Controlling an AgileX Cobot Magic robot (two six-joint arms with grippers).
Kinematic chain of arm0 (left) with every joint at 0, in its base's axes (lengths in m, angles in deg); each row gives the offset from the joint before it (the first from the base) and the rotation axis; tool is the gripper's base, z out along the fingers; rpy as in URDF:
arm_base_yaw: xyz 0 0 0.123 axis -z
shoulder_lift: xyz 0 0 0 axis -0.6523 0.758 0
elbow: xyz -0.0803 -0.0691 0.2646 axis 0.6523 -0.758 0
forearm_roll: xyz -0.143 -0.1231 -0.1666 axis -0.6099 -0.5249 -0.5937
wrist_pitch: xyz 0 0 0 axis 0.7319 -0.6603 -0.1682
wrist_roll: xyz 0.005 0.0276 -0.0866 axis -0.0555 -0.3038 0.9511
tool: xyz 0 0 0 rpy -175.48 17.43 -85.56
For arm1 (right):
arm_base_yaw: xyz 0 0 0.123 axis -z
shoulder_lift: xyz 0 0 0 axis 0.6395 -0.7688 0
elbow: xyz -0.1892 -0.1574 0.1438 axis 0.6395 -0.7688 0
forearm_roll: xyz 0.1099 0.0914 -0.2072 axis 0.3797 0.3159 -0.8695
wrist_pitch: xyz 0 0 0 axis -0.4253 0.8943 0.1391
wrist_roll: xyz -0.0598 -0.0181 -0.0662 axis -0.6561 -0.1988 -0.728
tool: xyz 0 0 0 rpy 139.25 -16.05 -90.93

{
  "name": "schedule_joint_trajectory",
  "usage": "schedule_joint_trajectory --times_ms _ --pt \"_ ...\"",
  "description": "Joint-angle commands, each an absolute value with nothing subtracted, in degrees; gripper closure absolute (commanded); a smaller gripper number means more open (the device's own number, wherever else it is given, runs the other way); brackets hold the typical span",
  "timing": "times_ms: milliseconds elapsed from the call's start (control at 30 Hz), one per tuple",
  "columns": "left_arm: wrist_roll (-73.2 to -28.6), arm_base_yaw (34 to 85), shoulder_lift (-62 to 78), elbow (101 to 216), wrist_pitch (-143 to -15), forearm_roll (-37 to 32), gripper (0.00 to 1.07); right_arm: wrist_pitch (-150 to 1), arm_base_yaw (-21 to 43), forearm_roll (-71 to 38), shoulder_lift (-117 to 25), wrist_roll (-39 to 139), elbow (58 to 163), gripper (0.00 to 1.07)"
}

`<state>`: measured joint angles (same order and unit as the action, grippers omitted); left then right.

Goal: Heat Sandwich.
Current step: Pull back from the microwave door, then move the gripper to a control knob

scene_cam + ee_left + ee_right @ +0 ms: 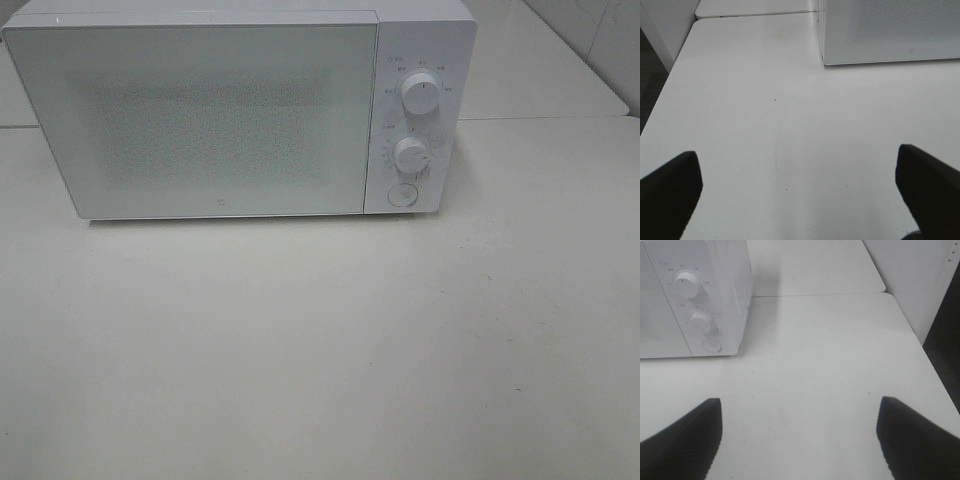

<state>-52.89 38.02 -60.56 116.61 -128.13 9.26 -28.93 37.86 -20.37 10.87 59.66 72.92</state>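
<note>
Bright, even, washed-out light; soft shadow under the microwave point(200, 120); dark fingers point(670, 195) blurred close-up.

We see the left gripper point(800, 197) with its two dark fingers point(670, 195) spread wide and empty. Our right gripper point(800, 440) likewise shows its fingers point(920, 440) wide apart, gripping nothing.

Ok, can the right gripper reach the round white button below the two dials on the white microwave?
Probably yes: the right gripper is open, and the white table between it and the round button on the white microwave shows nothing in the way.
</note>
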Motion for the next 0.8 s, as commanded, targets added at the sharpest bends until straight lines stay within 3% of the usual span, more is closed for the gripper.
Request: schedule_joint_trajectory --times_ms 33,800 --pt "-52.83 37.85 -61.87 116.49 -127.67 8.74 0.09 -36.38 38.32 -20.25 6.23 60.63 72.00 0.27" --pt "-52.83 37.85 -61.87 116.49 -127.67 8.74 0.09 -61.65 38.32 -19.85 -19.26 61.09 69.99 0.30"
